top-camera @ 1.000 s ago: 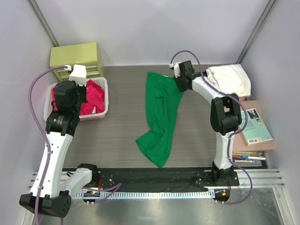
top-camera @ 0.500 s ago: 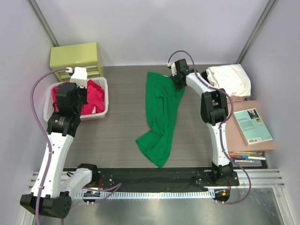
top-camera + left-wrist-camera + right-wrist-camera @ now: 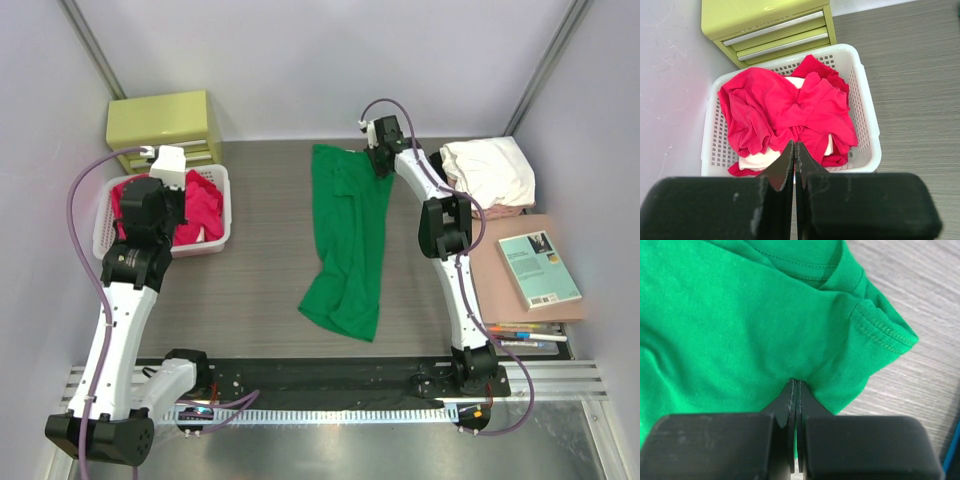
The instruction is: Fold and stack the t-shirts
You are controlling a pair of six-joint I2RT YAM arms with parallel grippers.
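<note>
At the near end, the green shirt (image 3: 350,230) is lying bunched and narrow on the surface (image 3: 250,290), its hem toward the arm bases. Its long axis is running near to far down the middle, leaning slightly left at the near end. The collar and a sleeve are pointing far. The cloth is lying in a strip rather than spread flat, likely because it is being drawn out by one corner.

Farther back on the left, the left tool (image 3: 795,150) is hovering over the basket (image 3: 867,150) of red shirts (image 3: 785,105). Its jaws are pressed together on nothing, probably waiting its turn.

At the shirt's far right corner, the right tool (image 3: 796,385) is pinching green cloth just beside the sleeve seam, and folds are puckering toward its tips. Holding there looks meant to pull the shirt straight for folding. Far right of it, white shirts (image 3: 490,170) are sitting in a folded pile.
</note>
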